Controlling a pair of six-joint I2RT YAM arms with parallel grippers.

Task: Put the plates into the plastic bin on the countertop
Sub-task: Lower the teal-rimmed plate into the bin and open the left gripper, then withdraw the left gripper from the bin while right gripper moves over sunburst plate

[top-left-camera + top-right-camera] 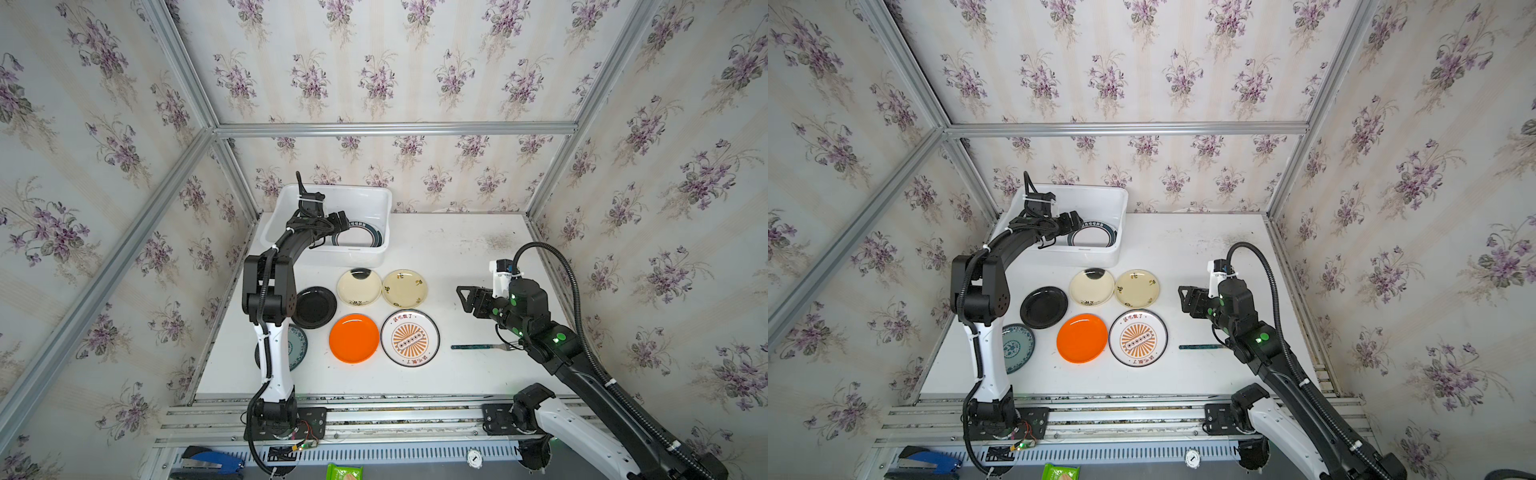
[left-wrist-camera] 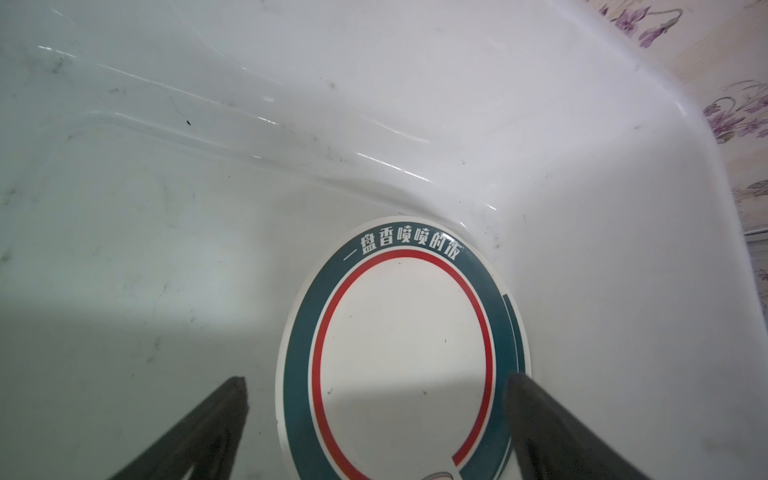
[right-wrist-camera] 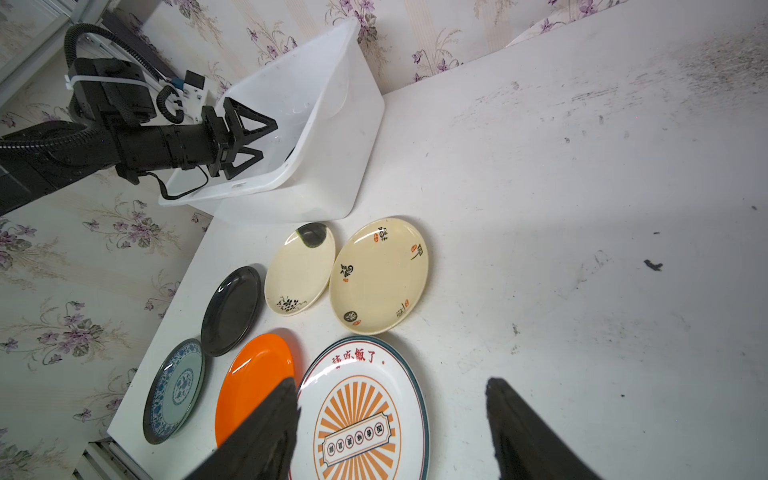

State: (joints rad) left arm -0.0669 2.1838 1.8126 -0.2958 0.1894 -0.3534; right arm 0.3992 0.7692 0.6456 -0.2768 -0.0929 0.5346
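Teal-ringed plate (image 2: 405,353) lies flat in plastic bin (image 1: 368,205); left gripper (image 2: 377,378) fingers released, should lift straight out; right gripper (image 3: 391,384) spread, empty.

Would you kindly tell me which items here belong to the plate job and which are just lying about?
Job: bin, ringed plate, black plate, cream plates, orange plate, sunburst plate, blue plate.
Lying about: fork, blue tool, green packet.

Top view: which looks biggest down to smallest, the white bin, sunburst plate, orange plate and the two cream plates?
1. white bin
2. sunburst plate
3. orange plate
Last: blotched cream plate and marked cream plate look alike.
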